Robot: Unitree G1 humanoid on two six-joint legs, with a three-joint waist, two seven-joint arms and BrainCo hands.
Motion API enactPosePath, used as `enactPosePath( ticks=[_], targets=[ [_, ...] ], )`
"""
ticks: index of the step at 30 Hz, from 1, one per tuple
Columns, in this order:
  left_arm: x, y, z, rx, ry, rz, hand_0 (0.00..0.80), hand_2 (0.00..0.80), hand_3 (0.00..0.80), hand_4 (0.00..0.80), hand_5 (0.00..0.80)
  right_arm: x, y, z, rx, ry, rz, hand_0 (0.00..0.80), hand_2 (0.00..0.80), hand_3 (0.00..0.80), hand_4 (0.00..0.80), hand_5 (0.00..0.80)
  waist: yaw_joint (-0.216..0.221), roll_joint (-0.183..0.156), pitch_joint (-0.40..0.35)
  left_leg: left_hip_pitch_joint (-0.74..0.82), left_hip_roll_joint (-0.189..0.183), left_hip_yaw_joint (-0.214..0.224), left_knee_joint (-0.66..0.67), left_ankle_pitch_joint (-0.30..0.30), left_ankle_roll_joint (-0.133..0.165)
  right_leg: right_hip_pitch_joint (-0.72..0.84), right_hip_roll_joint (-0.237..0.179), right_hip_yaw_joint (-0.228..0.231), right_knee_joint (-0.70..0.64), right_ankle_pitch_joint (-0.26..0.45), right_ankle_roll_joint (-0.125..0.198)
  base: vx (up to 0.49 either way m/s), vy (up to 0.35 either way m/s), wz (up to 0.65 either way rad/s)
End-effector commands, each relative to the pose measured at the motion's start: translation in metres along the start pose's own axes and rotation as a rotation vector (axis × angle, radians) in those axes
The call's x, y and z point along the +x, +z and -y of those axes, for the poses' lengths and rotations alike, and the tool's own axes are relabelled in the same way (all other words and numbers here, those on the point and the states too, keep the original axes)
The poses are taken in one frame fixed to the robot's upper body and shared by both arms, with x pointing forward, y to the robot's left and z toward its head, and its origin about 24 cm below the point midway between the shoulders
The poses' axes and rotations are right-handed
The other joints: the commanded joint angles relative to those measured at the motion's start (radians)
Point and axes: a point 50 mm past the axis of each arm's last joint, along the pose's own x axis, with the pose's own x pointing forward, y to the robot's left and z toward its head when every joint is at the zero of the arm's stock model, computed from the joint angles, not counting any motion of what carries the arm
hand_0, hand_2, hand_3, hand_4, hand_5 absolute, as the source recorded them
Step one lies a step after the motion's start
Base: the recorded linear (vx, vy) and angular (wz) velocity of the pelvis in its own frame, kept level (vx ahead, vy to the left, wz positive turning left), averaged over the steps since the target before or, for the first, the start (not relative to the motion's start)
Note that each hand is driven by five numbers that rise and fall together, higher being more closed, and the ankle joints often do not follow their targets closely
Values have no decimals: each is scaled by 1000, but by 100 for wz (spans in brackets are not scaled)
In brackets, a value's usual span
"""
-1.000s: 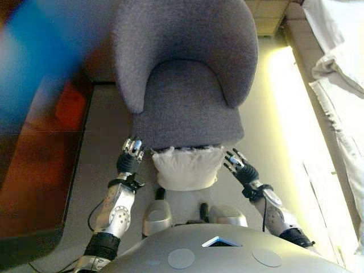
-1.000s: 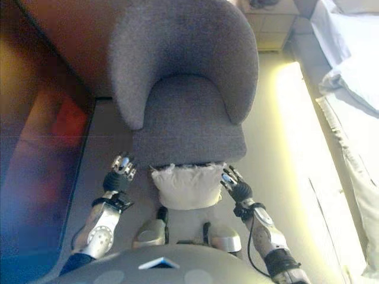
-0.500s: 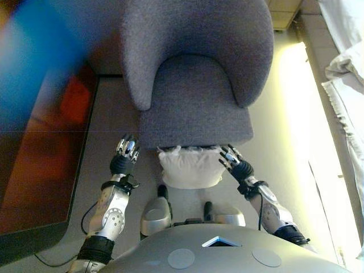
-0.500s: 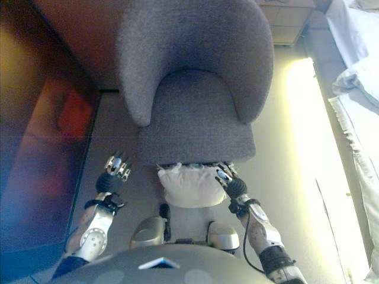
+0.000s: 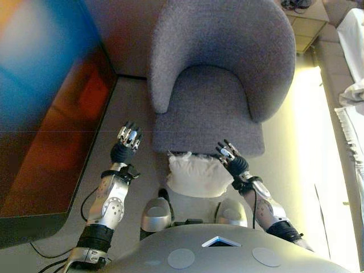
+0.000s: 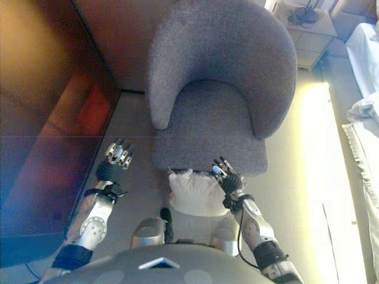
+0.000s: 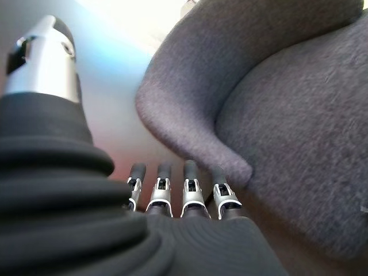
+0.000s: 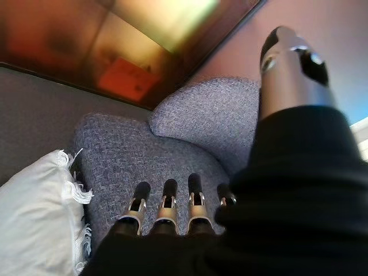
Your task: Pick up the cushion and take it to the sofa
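The grey armchair (image 5: 219, 85) fills the upper middle of the head views, its seat front by the fingertips of the right hand, the left hand out to the left of the seat. A dark reddish-brown cabinet (image 5: 45, 142) runs along the far side of the left hand, well apart from it. The white fringed cushion (image 5: 196, 175) lies on the floor against the chair's base, between the two hands.

Over the last second the right hand (image 5: 230, 161) has closed in from beside the cushion to sit at its upper right corner, touching or just over the edge; its fingers (image 8: 167, 210) are straight and spread, holding nothing, pointed at the chair front with the cushion just beside them. The left hand (image 5: 126, 145) has stayed out to the side, apart from the cushion, its fingers (image 7: 190, 192) straight in a row and empty.

So the grasp is not yet made. Only one side is approached, and the left hand probably has to come in before a lift.
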Motion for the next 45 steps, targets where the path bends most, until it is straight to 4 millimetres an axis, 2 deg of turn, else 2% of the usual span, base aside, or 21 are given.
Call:
enactPosePath(
  ticks=[1, 3, 6, 8, 13, 15, 16, 17, 18, 19, 20, 21, 23, 26, 28, 30, 32, 34, 39, 45],
  targets=[
    [3, 26, 6, 46, -69, 123, 0, 0, 0, 0, 0, 9, 20, -12, 13, 75, 94, 0, 0, 0, 0, 0, -3, -53, 7, -19, 65, -106, 142, -100, -89, 43, -32, 14, -247, 333, 66, 151, -351, 6],
    [2, 27, 4, 49, -75, 121, 0, 0, 0, 0, 0, 11, 22, -10, 12, 72, 92, 0, 0, 0, 0, 0, -9, -50, 6, -11, 114, -98, 160, -114, -111, 25, -30, 15, -282, 358, 69, 169, -313, 5],
    [0, 24, 2, 51, -59, 105, 0, 0, 0, 0, 0, 13, 25, -10, -3, 87, 73, 0, 0, 0, 0, 0, -3, -50, -5, -3, 164, -87, 178, -117, -130, 34, -28, -16, -274, 344, 69, 161, -245, 29],
    [-1, 23, -1, 63, -44, 100, 0, 0, 0, 0, 0, 13, 26, -10, -18, 105, 62, 0, 0, 0, 0, 0, -2, -47, -16, -6, 192, -114, 181, -110, -143, 43, -10, 10, -263, 304, 69, 185, -245, -12],
    [1, 19, -5, 28, 20, 69, 0, 0, 0, 0, 0, 10, 28, -12, -73, 120, 29, 0, 0, 0, 0, 0, -27, -36, -35, 40, 251, -137, 112, -31, -154, 38, 66, 54, -188, 168, 69, 168, -133, 13],
    [3, 14, -2, 51, 20, 49, 0, 0, 0, 0, 0, 9, 30, -8, -86, 107, 35, 0, 0, 0, 0, 0, -35, -29, -41, 37, 274, -131, 126, 35, -166, 50, 97, 45, -184, 141, 54, 107, -119, 7],
    [4, 12, 0, 71, 12, 36, 0, 0, 0, 0, 0, 8, 32, -6, -113, 98, 48, 0, 0, 0, 0, 0, -33, -25, -39, 18, 275, -140, 156, 79, -174, 64, 111, 32, -189, 132, 41, 66, -130, 14],
    [6, 10, 3, 85, 1, 24, 0, 0, 0, 0, 0, 7, 36, -3, -156, 82, 65, 0, 0, 0, 0, 0, -32, -19, -37, -3, 266, -148, 179, 96, -178, 81, 122, 15, -195, 124, 31, 56, -110, 25],
    [9, 9, 6, 88, -10, 13, 0, 0, 0, 0, 0, 7, 39, -1, -202, 64, 84, 0, 0, 0, 0, 0, -35, -14, -36, -11, 259, -133, 180, 96, -179, 94, 122, -3, -199, 119, 28, 50, -19, 42],
    [13, 8, 8, 89, -23, 2, 0, 0, 0, 0, 0, 7, 42, 1, -250, 43, 105, 0, 0, 0, 0, 0, -38, -2, -37, -9, 251, -101, 128, 103, -183, 106, 116, -24, -201, 115, 33, 29, 51, 54],
    [15, 9, 10, 89, -30, -3, 0, 0, 0, 0, 0, 7, 44, 1, -267, 36, 117, 0, 0, 0, 0, 0, -39, 2, -38, -2, 244, -88, 97, 102, -182, 107, 110, -33, -201, 117, 37, 39, 122, 68],
    [19, 9, 13, 84, -46, -19, 0, 0, 0, 0, 0, 7, 49, 0, -294, 27, 142, 0, 0, 0, 0, 0, -41, 13, -40, 11, 226, -95, 36, 84, -175, 94, 92, -37, -186, 119, 42, 41, 106, 61],
    [22, 9, 17, 94, -91, -30, 0, 0, 0, 0, 0, 7, 54, 1, -274, 12, 171, 0, 0, 0, 0, 0, -48, 18, -43, 28, 206, -93, 2, 67, -170, 94, 67, -42, -178, 126, 52, 57, 68, 38],
    [20, 9, 23, 88, -148, -38, 0, 0, 0, 0, 0, 5, 55, -4, -161, 53, 204, 0, 0, 0, 0, 0, -43, 20, -49, 51, 180, -102, -37, 59, -166, 104, 43, -61, -200, 157, 65, 87, 1, 15],
    [17, 8, 27, 9, -205, -55, 0, 0, 0, 0, 0, 5, 52, -11, -3, 137, 202, 0, 0, 0, 0, 0, -40, 21, -51, 63, 171, -102, -51, 54, -159, 105, 38, -62, -211, 167, 69, 69, -11, 6],
    [12, -1, 39, -267, -353, -121, 0, 0, 0, 0, 0, 4, 42, -23, 265, 288, 189, 0, 0, 0, 0, 0, -36, 25, -49, 74, 173, -91, -64, 54, -156, 112, 39, -73, -221, 167, 69, 39, -5, 2],
    [4, -12, 51, -530, -501, -158, 0, 0, 0, 0, 0, 2, 31, -37, 549, 510, 182, 0, 0, 0, 0, 0, -32, 27, -53, 76, 177, -78, -77, 56, -154, 113, 40, -90, -230, 169, 69, 0, 0, 0],
    [-2, -21, 57, -632, -566, -163, 0, 0, 0, 0, 0, 1, 28, -46, 714, 608, 197, 0, 0, 0, 0, 0, -28, 30, -59, 70, 185, -73, -82, 61, -156, 107, 43, -102, -232, 171, 69, 14, -31, 0],
    [-9, -29, 57, -648, -594, -155, 0, 0, 0, 0, 0, 3, 32, -48, 730, 592, 219, 0, 0, 0, 0, 0, -30, 33, -59, 67, 202, -69, -81, 66, -157, 98, 61, -90, -222, 151, 69, 6, -10, -1],
    [-12, -26, 52, -617, -585, -152, 0, 0, 0, 0, 0, -4, 23, -42, 698, 585, 201, 0, 0, 0, 0, 0, -29, 29, -69, 74, 206, -66, -90, 68, -159, 103, 79, -87, -244, 149, 69, 35, -11, 0]
  ],
)
